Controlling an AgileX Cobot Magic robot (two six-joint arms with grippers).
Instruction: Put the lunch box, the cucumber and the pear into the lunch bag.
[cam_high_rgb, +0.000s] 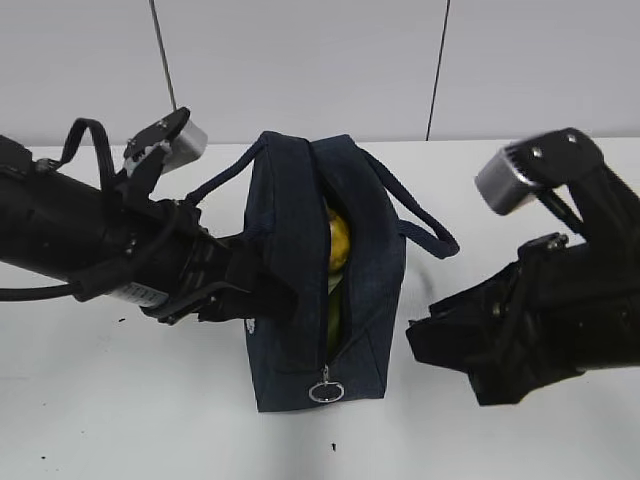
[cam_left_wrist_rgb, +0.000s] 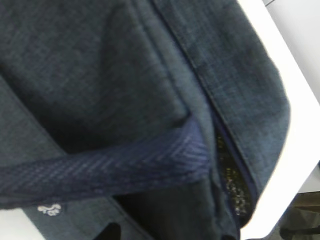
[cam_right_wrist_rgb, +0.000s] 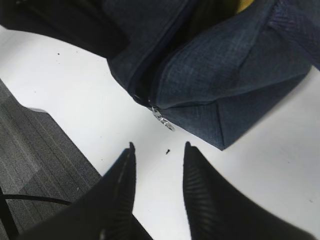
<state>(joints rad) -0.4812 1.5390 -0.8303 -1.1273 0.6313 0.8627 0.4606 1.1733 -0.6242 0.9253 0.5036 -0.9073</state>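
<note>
Navy denim fills our left wrist camera, the lunch bag (cam_left_wrist_rgb: 150, 75) pressed close with 1 padded handle (cam_left_wrist_rgb: 125, 160) running across the view. We see our left gripper (cam_high_rgb: 262, 290) buried against the bag's side wall; whether its jaws pinch the fabric we cannot tell. Our right gripper (cam_right_wrist_rgb: 159, 152) hangs over bare table (cam_right_wrist_rgb: 90, 105) with its 2 fingers parted around nothing, the metal ring pull (cam_right_wrist_rgb: 164, 121) lying just ahead of the tips and not touching them.

We judge the bag soft and slack, likely to sag or fold unless a wall or handle is held, so the stitched handle loops or the seam beside the zipper look the surest places to take hold. It stands upright between our 2 arms, zipper mouth gaping along the top and down the near end. Through that slit we make out the yellow pear (cam_high_rgb: 339, 240) and, below it, a pale green strip, perhaps the lunch box, though we cannot be sure. The cucumber shows lower still.
</note>
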